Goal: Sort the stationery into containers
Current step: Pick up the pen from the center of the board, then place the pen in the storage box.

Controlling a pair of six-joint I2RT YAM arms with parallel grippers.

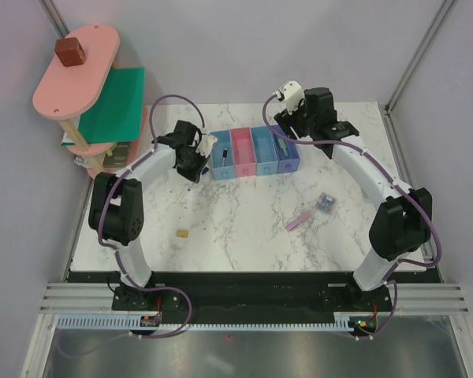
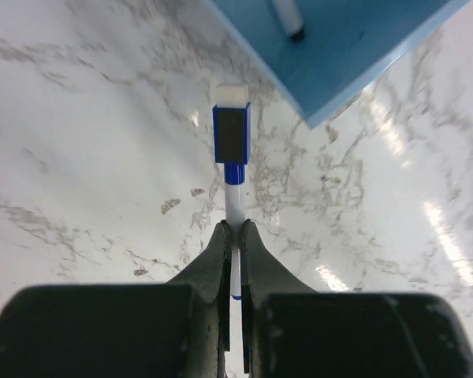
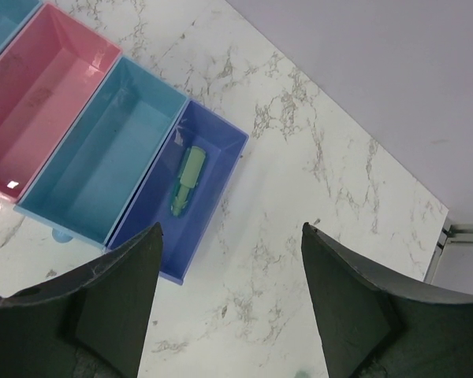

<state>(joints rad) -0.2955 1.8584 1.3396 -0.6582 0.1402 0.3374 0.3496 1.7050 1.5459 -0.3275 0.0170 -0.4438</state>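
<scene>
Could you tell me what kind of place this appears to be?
Probably a robotics lab cell: plain walls enclose a marble-look table with left arm and right arm bolted on, plus staged bins.

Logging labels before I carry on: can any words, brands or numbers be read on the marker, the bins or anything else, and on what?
No text can be read in any view.
marker in the left gripper: the grey panel on its blue cap shows no lettering.
pink bin: small white sticker inside, too small to read.
shelf: dark item on a lower tier, too small to read.
</scene>
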